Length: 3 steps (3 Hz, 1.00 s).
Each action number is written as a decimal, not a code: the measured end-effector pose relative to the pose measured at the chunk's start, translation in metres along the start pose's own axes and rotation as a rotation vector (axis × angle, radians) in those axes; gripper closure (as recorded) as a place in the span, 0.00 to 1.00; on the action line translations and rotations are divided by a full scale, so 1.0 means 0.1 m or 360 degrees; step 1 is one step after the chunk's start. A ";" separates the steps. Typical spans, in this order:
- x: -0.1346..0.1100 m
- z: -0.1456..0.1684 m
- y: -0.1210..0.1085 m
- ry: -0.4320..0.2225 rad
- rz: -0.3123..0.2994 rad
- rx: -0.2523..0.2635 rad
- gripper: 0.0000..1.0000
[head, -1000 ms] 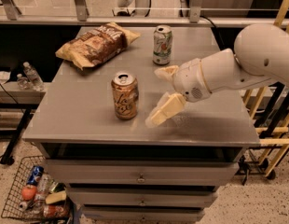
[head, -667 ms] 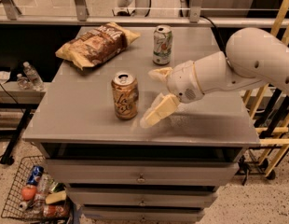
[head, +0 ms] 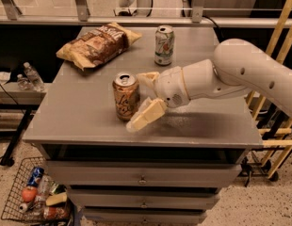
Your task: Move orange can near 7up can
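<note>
Cream two-finger gripper (head: pixel 139 100) is held wide open, nothing gripped yet. Orange-copper drink can w/ silver top (head: pixel 125 97) is close at its left, prob. for grasping. White-green 7up can (head: pixel 164 44) stands well behind.

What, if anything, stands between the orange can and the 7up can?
Only the open tool, just beside the orange can; its far finger crosses the line to the 7up can.
</note>
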<state>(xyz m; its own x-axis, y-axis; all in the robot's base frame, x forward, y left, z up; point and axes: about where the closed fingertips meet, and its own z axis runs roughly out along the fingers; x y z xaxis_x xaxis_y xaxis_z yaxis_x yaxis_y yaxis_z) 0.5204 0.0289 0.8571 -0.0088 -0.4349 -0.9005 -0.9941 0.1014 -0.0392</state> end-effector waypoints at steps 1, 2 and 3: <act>-0.05 0.17 0.04 -0.0034 -0.0004 -0.0041 0.00; -0.05 0.24 0.05 -0.0070 0.0003 -0.0048 0.18; 0.00 0.20 0.06 -0.0085 0.0016 -0.0021 0.41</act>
<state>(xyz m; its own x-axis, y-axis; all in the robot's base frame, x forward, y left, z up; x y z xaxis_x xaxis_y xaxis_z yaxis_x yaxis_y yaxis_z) 0.5167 0.0473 0.8486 -0.0132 -0.3856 -0.9226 -0.9953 0.0934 -0.0248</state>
